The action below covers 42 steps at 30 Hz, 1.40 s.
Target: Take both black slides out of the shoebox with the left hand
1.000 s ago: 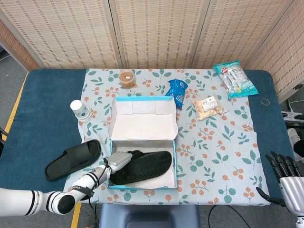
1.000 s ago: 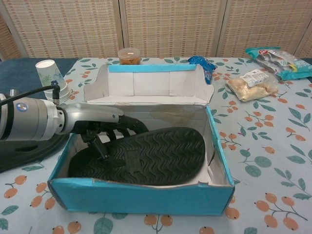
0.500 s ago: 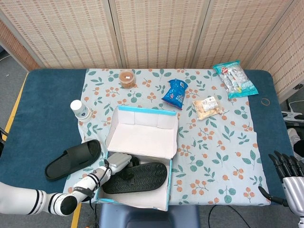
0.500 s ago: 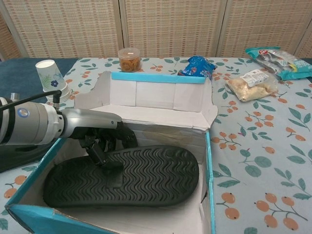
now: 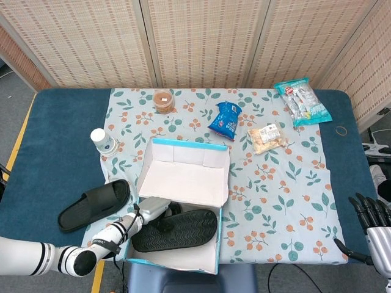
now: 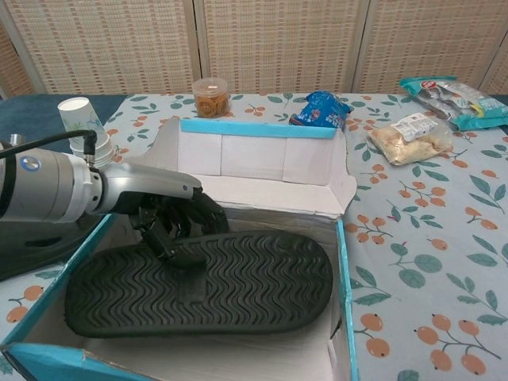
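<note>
The silver left hand point(image 6: 163, 213) is inside the open blue cardboard shoebox point(image 5: 183, 177). Its dark fingers point(image 6: 186, 216) curl around the strap end of the black rubber slide point(image 6: 206, 282), which lies sole up in the box. The hand holds the slide. The other black slide point(image 5: 95, 204) lies on the blue worktop point(image 5: 55, 159), just outside the box, on the outer side of the left hand. The right hand point(image 5: 372, 223) hangs far off with its fingers apart, holding nothing.

The teal cardboard shoebox point(image 6: 343, 262) runs off the chest view's bottom edge; the left hand's fingers point(image 6: 178, 218) are only partly hidden behind the black rubber slide point(image 6: 206, 282).
</note>
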Each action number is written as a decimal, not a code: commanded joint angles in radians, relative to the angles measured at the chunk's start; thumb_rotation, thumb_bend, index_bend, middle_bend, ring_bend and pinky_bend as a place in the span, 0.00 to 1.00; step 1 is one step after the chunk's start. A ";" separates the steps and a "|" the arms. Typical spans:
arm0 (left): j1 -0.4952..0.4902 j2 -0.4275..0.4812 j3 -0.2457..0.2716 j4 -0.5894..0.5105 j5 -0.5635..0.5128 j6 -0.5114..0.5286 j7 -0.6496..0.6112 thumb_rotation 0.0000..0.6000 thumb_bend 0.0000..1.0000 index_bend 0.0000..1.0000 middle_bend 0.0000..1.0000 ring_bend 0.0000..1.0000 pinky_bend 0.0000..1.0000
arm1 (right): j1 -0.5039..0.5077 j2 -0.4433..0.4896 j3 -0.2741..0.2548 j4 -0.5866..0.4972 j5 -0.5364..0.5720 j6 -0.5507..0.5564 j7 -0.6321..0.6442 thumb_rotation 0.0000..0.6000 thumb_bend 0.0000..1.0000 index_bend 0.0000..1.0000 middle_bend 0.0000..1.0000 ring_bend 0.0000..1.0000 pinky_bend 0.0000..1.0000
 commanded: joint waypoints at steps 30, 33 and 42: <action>0.393 0.204 -0.129 -0.069 0.735 0.319 -0.471 1.00 0.62 0.78 0.81 0.73 0.74 | -0.008 0.017 -0.016 0.005 -0.035 0.013 0.034 0.67 0.16 0.00 0.00 0.00 0.00; 0.441 0.236 -0.129 -0.036 0.783 0.403 -0.500 1.00 0.62 0.76 0.79 0.72 0.74 | -0.010 0.016 -0.019 0.003 -0.042 0.016 0.029 0.67 0.16 0.00 0.00 0.00 0.00; 0.513 0.182 -0.142 0.284 0.774 0.556 -0.391 1.00 0.62 0.74 0.76 0.69 0.72 | -0.019 0.014 -0.029 0.000 -0.068 0.031 0.018 0.67 0.16 0.00 0.00 0.00 0.00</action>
